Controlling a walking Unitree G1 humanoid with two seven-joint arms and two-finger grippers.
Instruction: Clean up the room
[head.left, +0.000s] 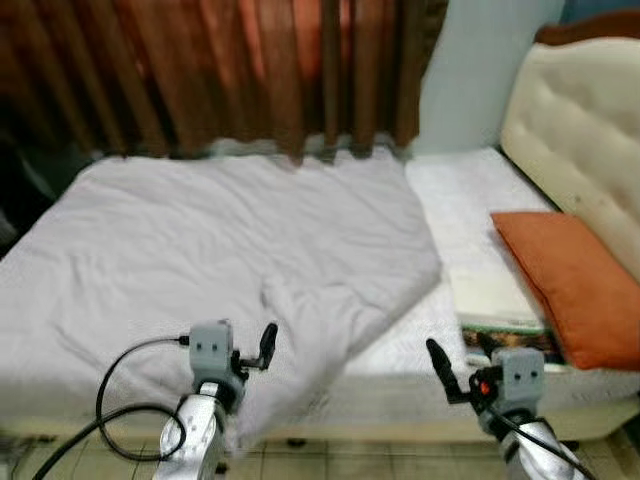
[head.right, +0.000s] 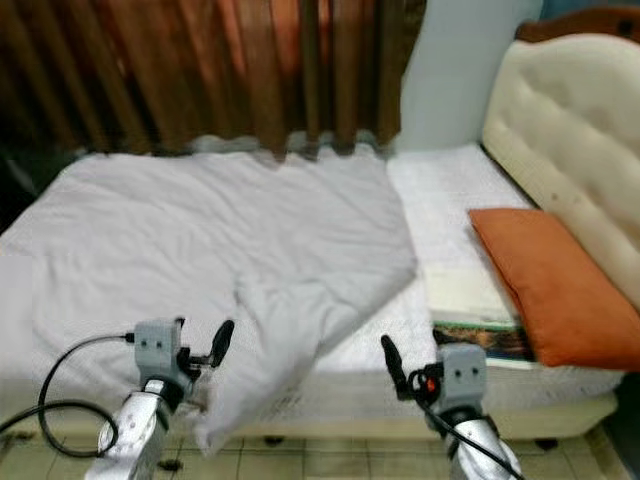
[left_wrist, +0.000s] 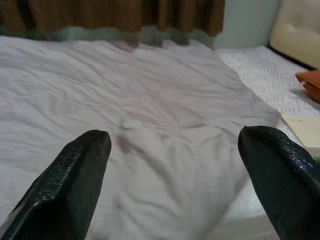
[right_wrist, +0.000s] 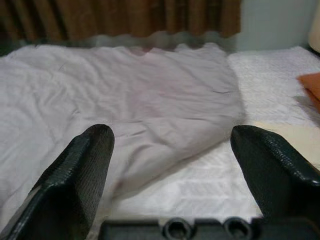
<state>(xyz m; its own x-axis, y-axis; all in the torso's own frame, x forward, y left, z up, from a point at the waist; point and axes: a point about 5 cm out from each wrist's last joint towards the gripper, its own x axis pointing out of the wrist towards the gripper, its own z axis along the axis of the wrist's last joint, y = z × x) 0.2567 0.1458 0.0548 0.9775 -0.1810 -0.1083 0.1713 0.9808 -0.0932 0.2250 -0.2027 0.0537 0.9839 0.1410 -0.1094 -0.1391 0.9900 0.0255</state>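
The blanket (head.left: 230, 260) is spread over the bed (head.left: 470, 200), one corner drooping off the near edge. That corner is found just ahead of the left gripper (left_wrist: 172, 185), whose jaws are held wide apart. The right gripper (right_wrist: 170, 175), likewise spread, is kept farther off, facing bare mattress.
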